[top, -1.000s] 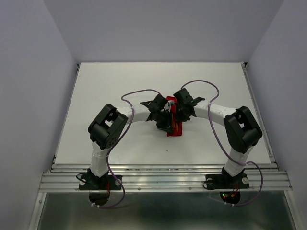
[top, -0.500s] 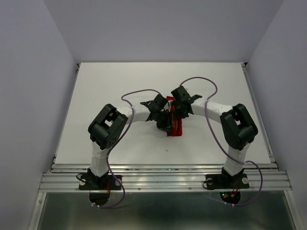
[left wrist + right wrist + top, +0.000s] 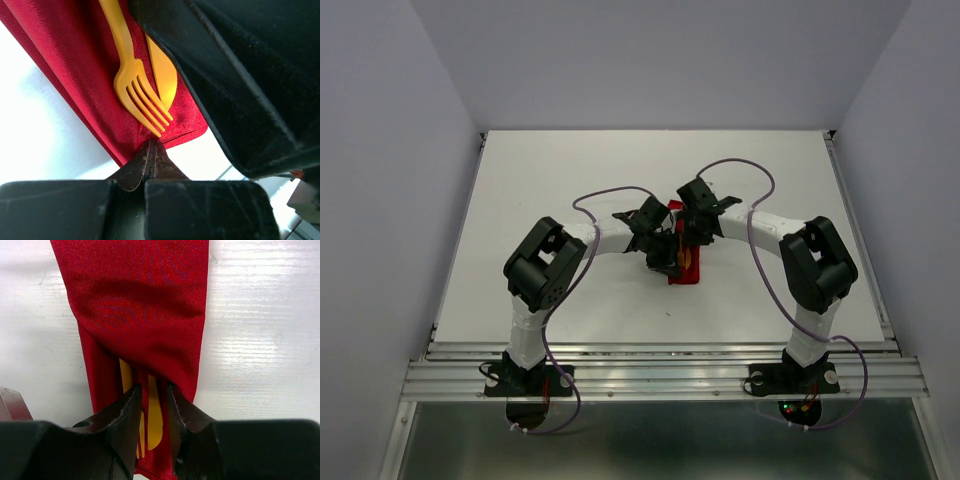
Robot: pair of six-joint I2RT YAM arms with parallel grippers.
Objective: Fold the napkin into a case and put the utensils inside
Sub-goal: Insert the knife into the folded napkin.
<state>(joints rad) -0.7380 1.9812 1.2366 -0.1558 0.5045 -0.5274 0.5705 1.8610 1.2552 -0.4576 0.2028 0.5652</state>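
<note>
1. From high behind the arm bases [image 3: 525, 380], we look down over the whole worktop [image 3: 570, 180].
2. Our left wrist view sits very close over the case [image 3: 75, 60], slanted.
3. Our right wrist view looks straight down, close; all share the case.

left gripper [image 3: 151, 150] closed tight, right gripper [image 3: 152, 402] slightly parted; both point down, close together.

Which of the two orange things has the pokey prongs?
The fork, lying on the red napkin. Its end splits into four prongs; the knife beside it has one flat, rounded blade.
</note>
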